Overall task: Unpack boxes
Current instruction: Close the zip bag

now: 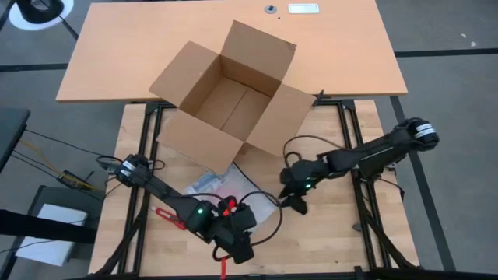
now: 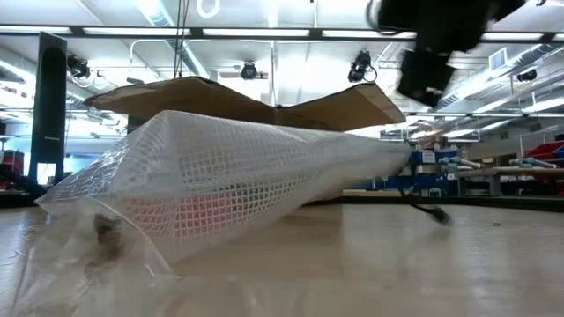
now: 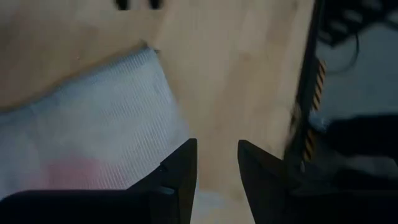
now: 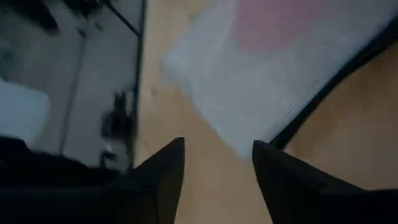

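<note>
clear mesh bag (image 1: 214,185), wooden table (image 1: 334,225)

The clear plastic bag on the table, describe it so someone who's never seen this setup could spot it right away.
Start at the open brown cardboard box straddling the two tabletops. On the lighter wooden table, just in front of the box's near corner, lies the clear plastic bag. Unlike the plain box, it is see-through, grid-patterned, with something pinkish-red inside.

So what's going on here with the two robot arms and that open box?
They are working in front of the brown carton, which sits open with nothing visible inside. A clear mesh-patterned plastic bag with something pinkish in it lies on the wooden table in front of the carton. The left gripper and the right gripper both hang open beside the bag, holding nothing.
</note>
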Controlling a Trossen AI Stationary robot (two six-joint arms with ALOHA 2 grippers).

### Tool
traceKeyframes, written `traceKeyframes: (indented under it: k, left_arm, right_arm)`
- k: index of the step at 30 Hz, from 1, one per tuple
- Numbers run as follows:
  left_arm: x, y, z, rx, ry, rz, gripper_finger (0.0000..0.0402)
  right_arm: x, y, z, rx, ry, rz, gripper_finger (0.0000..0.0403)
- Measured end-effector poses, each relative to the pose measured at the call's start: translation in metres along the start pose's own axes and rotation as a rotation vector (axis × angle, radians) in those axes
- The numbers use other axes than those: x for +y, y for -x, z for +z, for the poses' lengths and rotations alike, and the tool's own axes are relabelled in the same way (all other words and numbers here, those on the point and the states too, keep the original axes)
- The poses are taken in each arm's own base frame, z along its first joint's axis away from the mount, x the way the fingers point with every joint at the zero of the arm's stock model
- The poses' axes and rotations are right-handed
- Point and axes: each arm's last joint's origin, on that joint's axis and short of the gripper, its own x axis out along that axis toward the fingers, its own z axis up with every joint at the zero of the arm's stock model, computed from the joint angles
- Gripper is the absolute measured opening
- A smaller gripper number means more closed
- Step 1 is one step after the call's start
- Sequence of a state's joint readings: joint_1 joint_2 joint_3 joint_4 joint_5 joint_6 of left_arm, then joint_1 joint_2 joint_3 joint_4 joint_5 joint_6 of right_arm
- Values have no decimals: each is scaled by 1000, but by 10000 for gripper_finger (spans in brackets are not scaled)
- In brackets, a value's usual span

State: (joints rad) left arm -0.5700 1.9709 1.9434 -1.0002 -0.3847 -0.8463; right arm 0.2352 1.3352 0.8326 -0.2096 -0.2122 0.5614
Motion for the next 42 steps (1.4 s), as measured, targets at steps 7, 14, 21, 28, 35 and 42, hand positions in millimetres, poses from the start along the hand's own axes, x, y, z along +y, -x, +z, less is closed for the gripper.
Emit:
traceKeyframes:
  k: [7, 14, 21, 28, 35, 42]
  left_arm:
    - [12, -20, 20, -82, 65, 42, 127]
    - [0, -82, 31, -171, 72, -35, 127]
    - [3, -119, 17, -168, 40, 111, 127]
    - [19, -148, 11, -153, -73, 272, 127]
    - [25, -175, 3, -122, -97, 312, 127]
    - [37, -201, -8, -66, -127, 392, 127]
  right_arm:
    - [0, 30, -38, 96, 227, -150, 201]
    - [-12, 13, -82, 41, 342, -68, 195]
    - [-25, 1, -94, -15, 368, -49, 194]
    - [-31, -13, -97, -4, 425, -110, 194]
    - [-35, -37, -99, -7, 424, -113, 192]
    - [-44, -56, -107, 34, 418, -138, 191]
